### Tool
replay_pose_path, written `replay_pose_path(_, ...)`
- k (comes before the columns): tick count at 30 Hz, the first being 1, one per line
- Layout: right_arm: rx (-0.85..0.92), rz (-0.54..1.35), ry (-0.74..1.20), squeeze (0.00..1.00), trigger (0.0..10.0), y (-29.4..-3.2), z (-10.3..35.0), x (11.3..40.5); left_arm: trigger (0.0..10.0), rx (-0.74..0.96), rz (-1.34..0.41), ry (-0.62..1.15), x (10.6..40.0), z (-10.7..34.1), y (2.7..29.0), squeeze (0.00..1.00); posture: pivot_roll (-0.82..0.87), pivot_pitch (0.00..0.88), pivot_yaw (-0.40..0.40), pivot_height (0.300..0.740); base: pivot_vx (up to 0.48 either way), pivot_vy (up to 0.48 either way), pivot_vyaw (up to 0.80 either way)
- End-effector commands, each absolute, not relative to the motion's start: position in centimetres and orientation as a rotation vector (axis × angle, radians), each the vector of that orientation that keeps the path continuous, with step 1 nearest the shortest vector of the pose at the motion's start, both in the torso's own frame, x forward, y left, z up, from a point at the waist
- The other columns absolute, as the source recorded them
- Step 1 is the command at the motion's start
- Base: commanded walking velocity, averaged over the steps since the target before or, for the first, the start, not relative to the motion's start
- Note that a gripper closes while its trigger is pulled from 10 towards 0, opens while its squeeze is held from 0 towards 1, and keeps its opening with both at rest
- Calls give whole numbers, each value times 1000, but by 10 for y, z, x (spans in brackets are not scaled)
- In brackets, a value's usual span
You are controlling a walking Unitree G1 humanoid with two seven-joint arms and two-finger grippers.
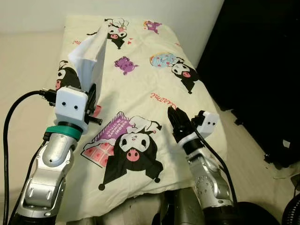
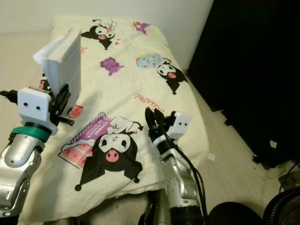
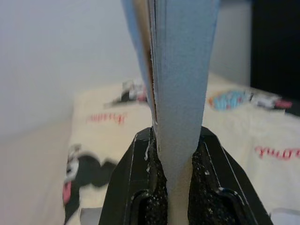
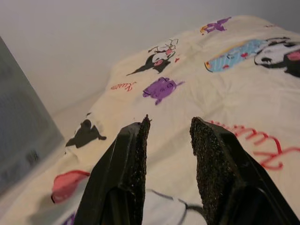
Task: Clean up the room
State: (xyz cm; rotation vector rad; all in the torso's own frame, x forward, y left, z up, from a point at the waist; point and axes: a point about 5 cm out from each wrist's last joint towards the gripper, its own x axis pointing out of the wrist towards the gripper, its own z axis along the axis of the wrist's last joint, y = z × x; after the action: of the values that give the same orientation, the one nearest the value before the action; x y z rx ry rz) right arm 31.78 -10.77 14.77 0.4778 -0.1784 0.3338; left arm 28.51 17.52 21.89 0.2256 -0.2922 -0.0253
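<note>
- Nearest the camera, low in the head views: two silver arms reaching forward over the foot of a bed, black cable looping off the left one.
- Right gripper (image 1: 180, 123) hovering well above the bedspread (image 1: 140, 84), beside the big black-and-white cartoon print (image 1: 133, 152); fingers (image 4: 133, 154) parted, nothing between them, cream cloth visible through the gap in the right wrist view.
- Left gripper (image 2: 61, 101) raised above the left side of the bed, clamped on the lower edge of a pale grey-blue book (image 2: 63, 56); book held upright, clear of the bedspread, tilted slightly, flat cover facing the robot's right.
- Left wrist view: both black pads (image 3: 201, 159) pressed against the covers of the book (image 3: 183, 84), spine edge rising straight up out of the grip, a strip of lighter pages along one side.
- Under the raised book: pink and purple chocolate bar print (image 1: 110, 138) and another black cartoon figure near the bed's left edge, partly hidden by the arm.
- Further up the bedspread: purple figure (image 1: 125, 64), blue-and-orange patch (image 1: 164, 59) with a black character beside it, red script lettering (image 1: 161, 98).
- At the far end: one more black-and-white character (image 1: 115, 30) near the head of the bed, white wall behind.
- Off to the right: dark furniture (image 1: 253, 56) standing on pale floor, close beside the bed; cannot tell what it is.
</note>
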Motion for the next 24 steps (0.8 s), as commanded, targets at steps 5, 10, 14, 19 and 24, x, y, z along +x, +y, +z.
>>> replay_pose_path(5,473,314,-166,0,10000,-111,143,315,10000,193,-10,-229,284,210,179,0,118,64,-31,633,0,0,0)
replay_pose_path(10,470,308,-165,0,10000,-111,143,315,10000,204,10,-225,286,208,182,0,118,64,-31,658,0,0,0)
replay_pose_path(14,468,301,-163,0,10000,-112,142,317,10000,231,18,-231,288,211,183,0,108,63,-23,677,0,0,0)
replay_pose_path(19,467,294,-160,0,10000,-113,141,316,10000,235,26,-229,289,211,184,0,108,62,-21,697,0,0,0)
replay_pose_path(24,467,288,-159,0,10000,-113,140,316,10000,239,30,-227,290,211,184,0,106,60,-20,717,0,0,0)
